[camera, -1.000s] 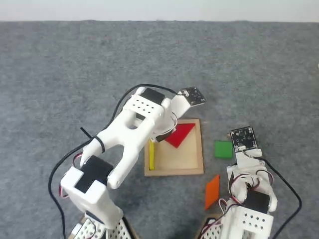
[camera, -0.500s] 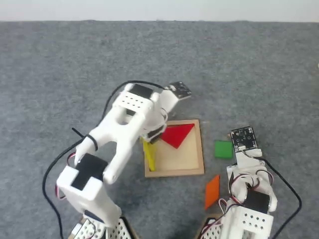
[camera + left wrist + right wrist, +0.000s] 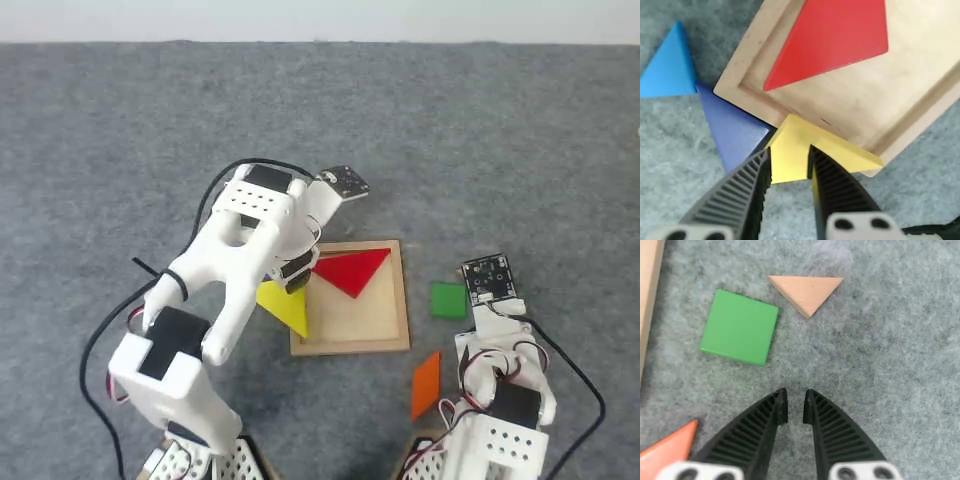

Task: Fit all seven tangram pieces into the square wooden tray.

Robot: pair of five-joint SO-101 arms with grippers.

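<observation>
**Yellow triangle lying at the tray's edge, one piece inside**

The left gripper has its jaws partly open just above the yellow triangle, near one corner. In the high view the yellow triangle sits at the left rim of the wooden tray, mostly out over the grey carpet. The left arm leans across above it. In the left wrist view one of the triangle's short sides lies over the rim of the tray.

The red triangle lies flat inside the tray, in its far half, and is the only piece fully in there. The rest of the tray floor is bare wood.

Just outside the tray, a dark blue triangle touches both the rim and the yellow piece. A light blue triangle meets it tip to tip.

The right gripper hovers over bare carpet with its jaws almost together (only a thin slit between them) and nothing held. Ahead of it lie the green square and, just beside that, a tan triangle. The tip of an orange piece lies near the fingers. In the high view the green square sits to the right of the tray, and the orange piece lies nearer the arm bases.
</observation>
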